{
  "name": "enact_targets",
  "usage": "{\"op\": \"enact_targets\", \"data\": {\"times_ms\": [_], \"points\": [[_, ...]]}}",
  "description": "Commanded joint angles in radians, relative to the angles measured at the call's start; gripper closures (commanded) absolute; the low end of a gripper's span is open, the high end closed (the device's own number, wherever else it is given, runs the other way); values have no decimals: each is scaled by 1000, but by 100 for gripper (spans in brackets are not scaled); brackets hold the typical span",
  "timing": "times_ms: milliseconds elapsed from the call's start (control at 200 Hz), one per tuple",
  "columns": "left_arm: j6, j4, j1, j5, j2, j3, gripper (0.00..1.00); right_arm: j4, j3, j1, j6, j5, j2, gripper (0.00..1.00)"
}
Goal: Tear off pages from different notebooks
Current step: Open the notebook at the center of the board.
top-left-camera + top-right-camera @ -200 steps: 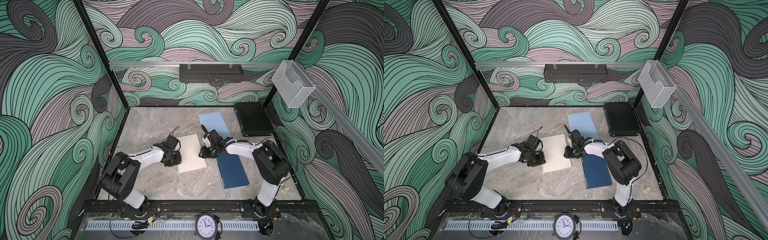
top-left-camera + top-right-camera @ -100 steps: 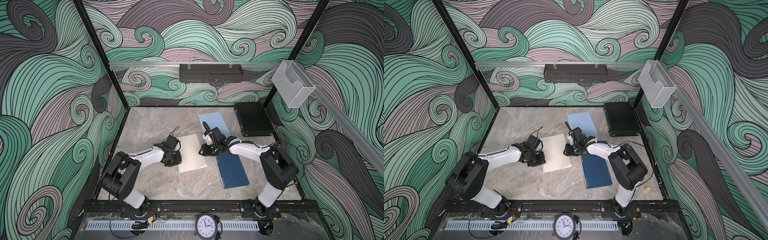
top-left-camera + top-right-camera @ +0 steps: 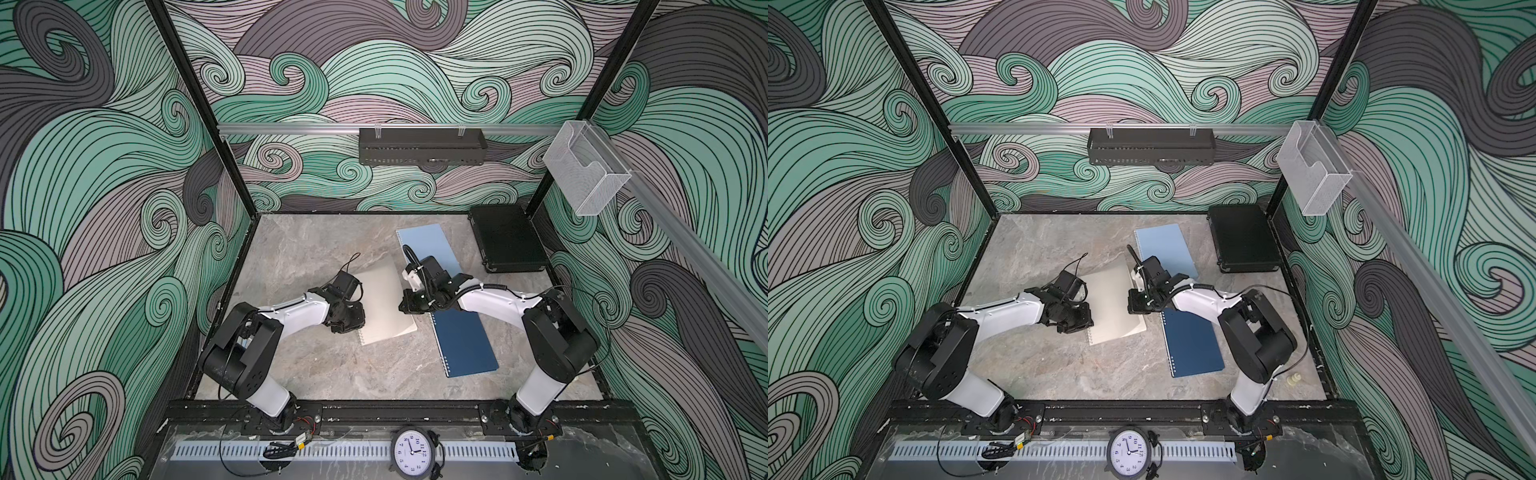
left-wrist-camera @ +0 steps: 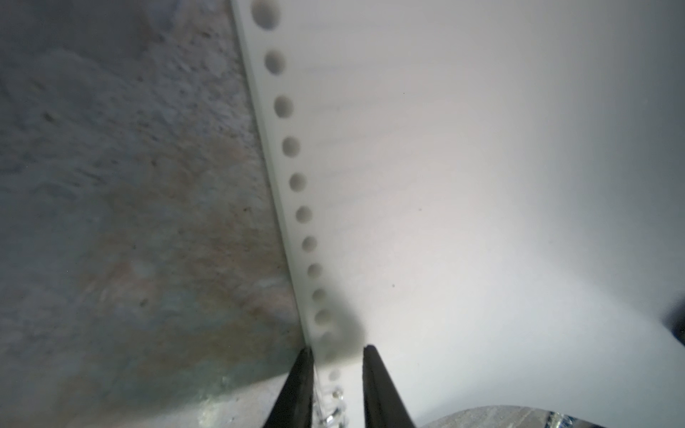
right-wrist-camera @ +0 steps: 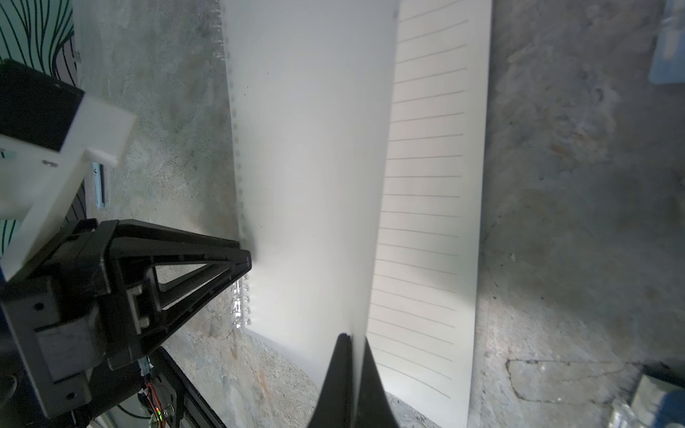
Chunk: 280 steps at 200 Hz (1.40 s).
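Note:
A cream notebook point(image 3: 386, 307) point(image 3: 1113, 307) lies mid-table with its wire spiral point(image 4: 333, 404) toward my left arm. My left gripper point(image 3: 351, 323) point(image 4: 335, 350) is shut on that bound edge, a finger on each side of the punched margin. The top page point(image 5: 307, 148) curves up off the lined sheet point(image 5: 426, 185) beneath it. My right gripper point(image 3: 409, 307) point(image 5: 350, 339) is shut on this page's free edge. A light blue notebook point(image 3: 428, 245) lies behind the right wrist. Beside the right arm lies a navy notebook point(image 3: 465, 345), shut.
A flat black case point(image 3: 507, 239) sits in the back right corner. On the back wall rail hangs a black tray point(image 3: 422, 145), and a clear holder point(image 3: 582, 166) hangs on the right wall. A small cream object point(image 3: 1295, 379) lies at the front right.
My right gripper's jaws have closed onto the page's free edge, and that arm's elbow has swung to the right. The left gripper has kept its hold and place.

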Motion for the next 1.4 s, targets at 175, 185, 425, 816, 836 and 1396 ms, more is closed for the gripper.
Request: {"op": "enact_targets", "data": {"times_ms": [175,185,425,816,836,1396], "points": [[10,-260,39,-211,-322,105,62,-77,14,89,-9,58,-137,82],[12,-268,43,-214,-332,109,62,-73,16,93,-8,58,-137,81],[37,-415,126,-349,-530,152,55,-26,164,217,17,54,-83,48],[8,-520,194,-561,-679,116,46,66,335,408,-3,65,41,23],[8,-525,193,-568,-681,115,46,75,331,411,-3,65,40,22],[76,-429,193,-401,-628,92,46,117,137,384,-52,200,-148,1]]}}
